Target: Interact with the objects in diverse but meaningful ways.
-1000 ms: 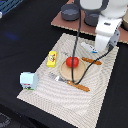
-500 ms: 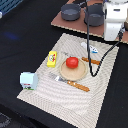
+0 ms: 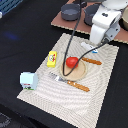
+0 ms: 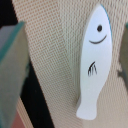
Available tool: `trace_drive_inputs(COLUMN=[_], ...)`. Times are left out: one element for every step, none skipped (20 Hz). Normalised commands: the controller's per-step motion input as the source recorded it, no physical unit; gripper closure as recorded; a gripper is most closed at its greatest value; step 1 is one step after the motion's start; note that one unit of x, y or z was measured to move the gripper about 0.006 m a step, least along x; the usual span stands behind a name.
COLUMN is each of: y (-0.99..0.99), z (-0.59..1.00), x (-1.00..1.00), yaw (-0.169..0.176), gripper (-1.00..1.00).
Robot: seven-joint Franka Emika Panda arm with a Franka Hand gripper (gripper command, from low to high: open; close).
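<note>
A red tomato (image 3: 72, 62) sits on a round wooden plate (image 3: 79, 75) in the middle of the striped mat. A yellow packet (image 3: 51, 59) lies toward the exterior view's left of the plate. The white carton (image 3: 28, 80) stands at the mat's near left corner. My gripper (image 3: 95, 43) hangs over the white tube (image 3: 88, 47) beyond the plate. In the wrist view the tube (image 4: 93, 65) is a white fish shape with a smiling face. It lies flat between my gripper's (image 4: 67, 70) blurred fingers (image 4: 11, 75), which are open and clear of it.
A wooden-handled fork (image 3: 71, 83) lies on the near side of the plate and a knife (image 3: 93, 61) on its far side. Two grey pots (image 3: 70, 11) stand on a brown board behind the mat (image 3: 45, 95). Black tabletop surrounds it.
The arm has risen a little, with hardly any sideways shift. The objects on the mat have not moved.
</note>
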Motion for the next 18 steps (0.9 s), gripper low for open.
trace_drive_inputs(y=[0.19,0.22,0.17,0.16,0.12,0.04,0.01,0.00,0.00,0.00,0.00,0.00,-0.01,-0.05,-0.08,-0.10,-0.08,-0.09], z=[0.00,0.00,0.00,0.00,0.00,-0.03,-0.07,-0.13,-0.14,-0.14,-0.17,-0.13,-0.08,-0.08,-0.12,-0.17,-0.24,-0.28], x=[-0.72,-0.72,-0.75,-0.73,-0.69,-0.69,-0.69,-0.67,-0.63,-0.57,-0.51,-0.38,-0.16,0.00,0.00,0.00,0.00,0.00], yaw=[-0.021,-0.019,-0.016,-0.014,-0.006,0.000,0.000,0.000,0.000,0.000,-0.006,-0.021,-0.044,-0.085,-0.090,-0.088,-0.090,-0.087], gripper=[-1.00,-1.00,-1.00,-1.00,-1.00,-1.00,-1.00,-1.00,-1.00,-1.00,-1.00,-1.00,-1.00,-1.00,-1.00,-1.00,-1.00,-1.00])
